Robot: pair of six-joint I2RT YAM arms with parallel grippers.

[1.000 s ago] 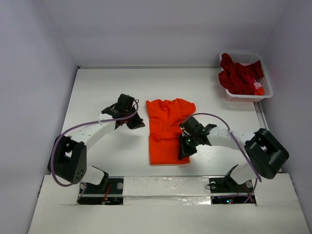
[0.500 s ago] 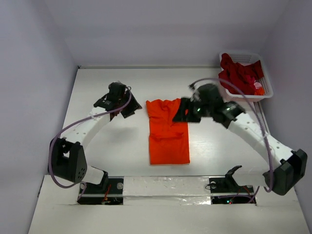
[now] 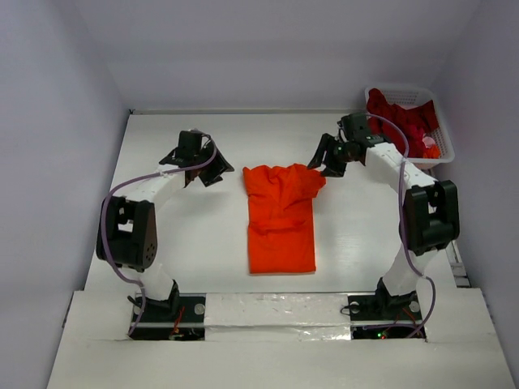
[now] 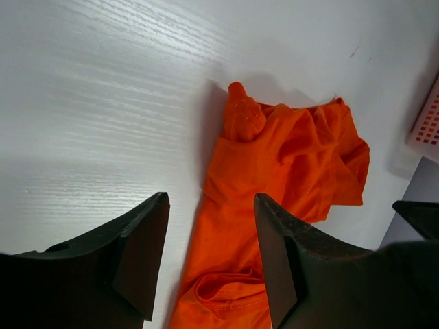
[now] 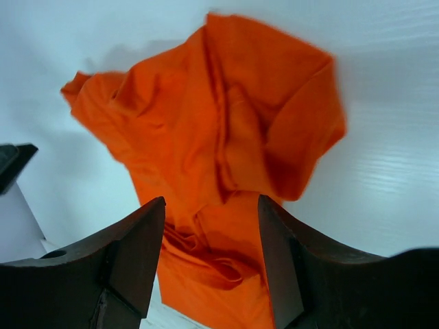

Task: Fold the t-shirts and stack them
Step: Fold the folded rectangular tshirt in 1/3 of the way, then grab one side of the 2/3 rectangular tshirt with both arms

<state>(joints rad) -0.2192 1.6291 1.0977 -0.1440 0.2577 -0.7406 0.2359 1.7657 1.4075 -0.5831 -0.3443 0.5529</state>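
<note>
The left gripper (image 3: 209, 172) hangs over the bare white table (image 3: 186, 243) just off the far left corner of the orange t-shirt (image 3: 280, 219). Its two dark fingers stand moderately apart with nothing between them. In the left wrist view the gap of the left gripper (image 4: 209, 219) frames only tabletop and the edge of the orange t-shirt (image 4: 281, 171) lying below, which neither finger touches. The right gripper (image 3: 326, 160) is poised at the opposite far corner, close above the shirt's right sleeve, and its jaws are likewise parted and grip no cloth. In the right wrist view the right gripper (image 5: 211, 212) looks down through its open gap onto the rumpled sleeve end of the orange t-shirt (image 5: 226, 137), slightly blurred, and whether a fingertip brushes the fabric cannot be told. The shirt rests in the middle of the table between the two arms, its near part folded into a narrow strip, its far end wider and creased, with the right sleeve bulging outward. The darker red t-shirts (image 3: 397, 126) lie heaped in the white lattice basket (image 3: 444, 150) at the far right corner, well apart from both grippers.
</note>
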